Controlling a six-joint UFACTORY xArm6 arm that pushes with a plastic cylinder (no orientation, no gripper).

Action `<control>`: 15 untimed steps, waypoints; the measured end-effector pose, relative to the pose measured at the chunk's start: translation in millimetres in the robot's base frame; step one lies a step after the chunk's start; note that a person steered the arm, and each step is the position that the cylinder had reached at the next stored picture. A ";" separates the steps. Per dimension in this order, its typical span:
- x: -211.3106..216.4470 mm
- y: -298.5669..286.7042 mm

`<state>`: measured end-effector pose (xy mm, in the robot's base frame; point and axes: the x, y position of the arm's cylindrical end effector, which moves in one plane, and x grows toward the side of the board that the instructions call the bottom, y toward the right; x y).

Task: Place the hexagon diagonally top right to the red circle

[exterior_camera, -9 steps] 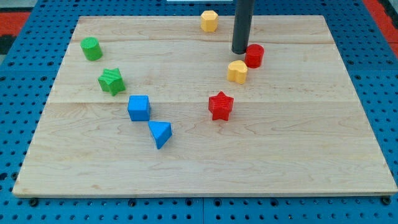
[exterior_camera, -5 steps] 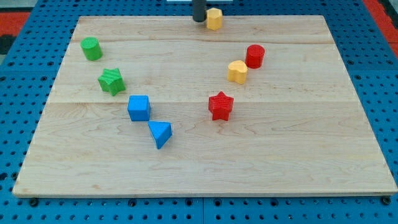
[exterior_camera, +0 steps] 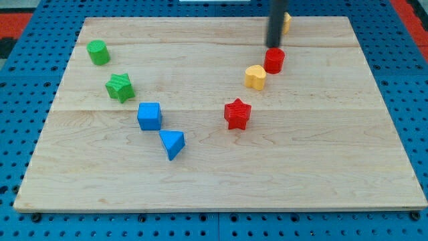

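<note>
The red circle (exterior_camera: 273, 60) sits on the wooden board (exterior_camera: 221, 174) at the upper right. My tip (exterior_camera: 274, 45) stands just above it in the view, nearly touching its top edge. The yellow hexagon (exterior_camera: 285, 23) lies near the board's top edge, mostly hidden behind the rod; only its right side shows, up and to the right of the red circle. A second yellow block (exterior_camera: 255, 77), rounded, lies against the red circle's lower left.
A red star (exterior_camera: 237, 113) lies below the yellow round block. A blue cube (exterior_camera: 150, 116) and a blue triangle (exterior_camera: 172, 143) lie left of centre. A green star (exterior_camera: 120, 87) and a green cylinder (exterior_camera: 98, 51) are at the left.
The yellow hexagon has slid right along the top edge, from the top middle to above the red circle. My tip went from beside the red circle to the hexagon's left, then right with it.
</note>
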<state>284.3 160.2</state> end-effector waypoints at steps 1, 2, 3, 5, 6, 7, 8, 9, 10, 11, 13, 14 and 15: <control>-46.6 49.9; -91.5 23.0; -91.7 8.5; -90.6 -57.5; -91.1 -104.7; -70.8 -122.3; -64.3 -69.1; -54.4 -52.0; -40.5 -23.1; -40.0 -35.6; 11.4 -73.9; 13.3 -59.6; 13.5 -52.3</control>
<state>297.8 107.9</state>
